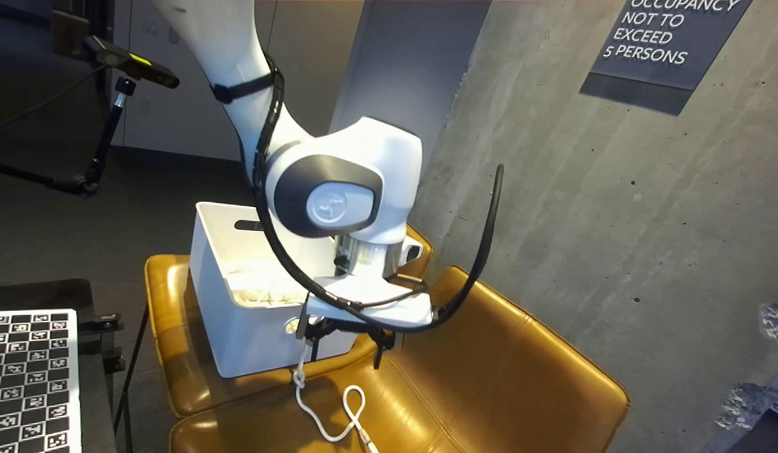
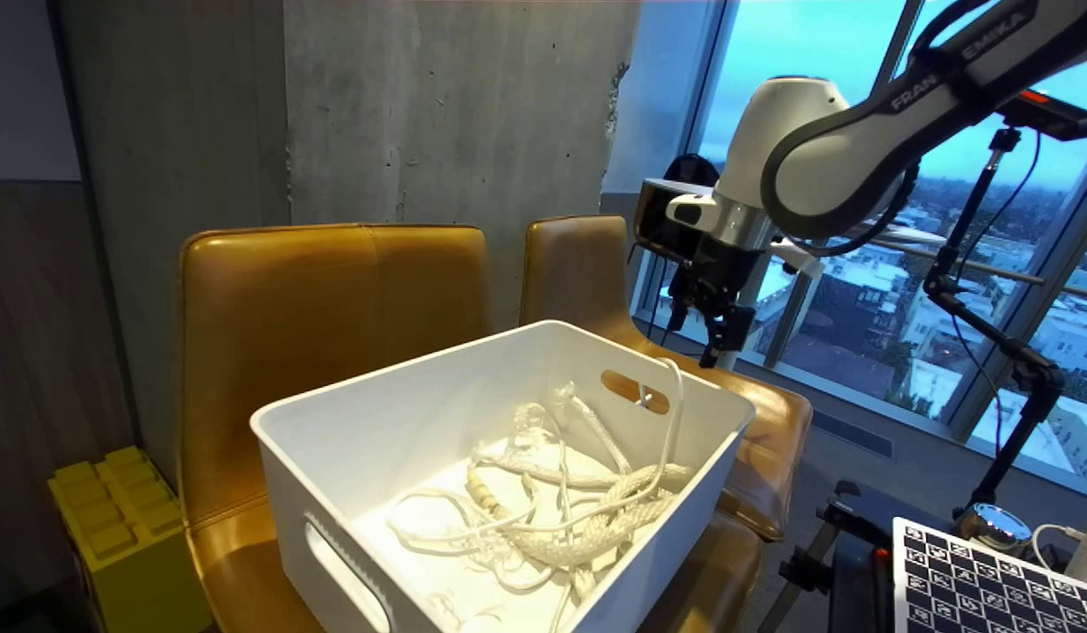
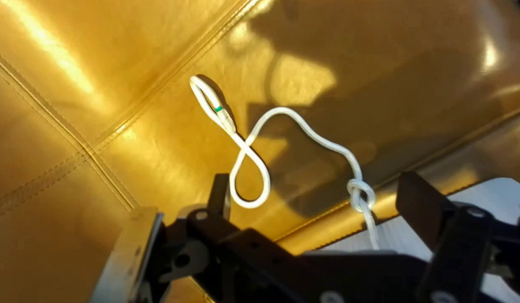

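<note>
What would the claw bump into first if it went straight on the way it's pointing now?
Most likely the tan chair seat or the white rope lying on it. The open claw points down towards them, with nothing visible in between, but depth and the exact landing spot are hard to judge.

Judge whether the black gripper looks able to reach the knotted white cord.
Probably yes: the gripper hangs open above the cord on the tan leather chair, with nothing visible between them.
</note>
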Motion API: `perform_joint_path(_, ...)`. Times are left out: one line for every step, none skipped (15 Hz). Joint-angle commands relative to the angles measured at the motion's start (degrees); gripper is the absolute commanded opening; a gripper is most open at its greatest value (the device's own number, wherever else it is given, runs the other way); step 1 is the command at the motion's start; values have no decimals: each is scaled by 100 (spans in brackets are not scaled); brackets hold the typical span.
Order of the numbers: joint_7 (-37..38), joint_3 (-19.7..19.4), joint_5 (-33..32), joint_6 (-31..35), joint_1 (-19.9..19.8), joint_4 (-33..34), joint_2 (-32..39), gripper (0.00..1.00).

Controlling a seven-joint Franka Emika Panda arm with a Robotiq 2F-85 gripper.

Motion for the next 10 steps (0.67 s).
perform_joint_path(-64, 56, 44, 632, -204, 616, 921, 100)
perform_joint_path(-25, 76, 20, 767, -239, 777, 1155, 100)
perform_joint_path(10, 96, 6, 829, -272, 965, 1391, 100)
perform_joint_path(47, 113, -12, 909, -297, 1150, 1619, 100)
perform_joint_path(89, 121, -35, 962, -306, 1366, 1866, 100)
perform_joint_path(128, 133, -47, 979, -311, 1553, 2064, 100)
perform_joint_path(170, 137, -62, 991, -303, 1729, 2248, 100)
perform_joint_path(204, 151, -61, 968, -306, 1931, 2450, 100)
perform_joint_path(255, 155, -57, 919, -304, 2125, 2645, 100)
perform_joint_path(306, 162, -58, 886, -305, 2289, 2806, 100)
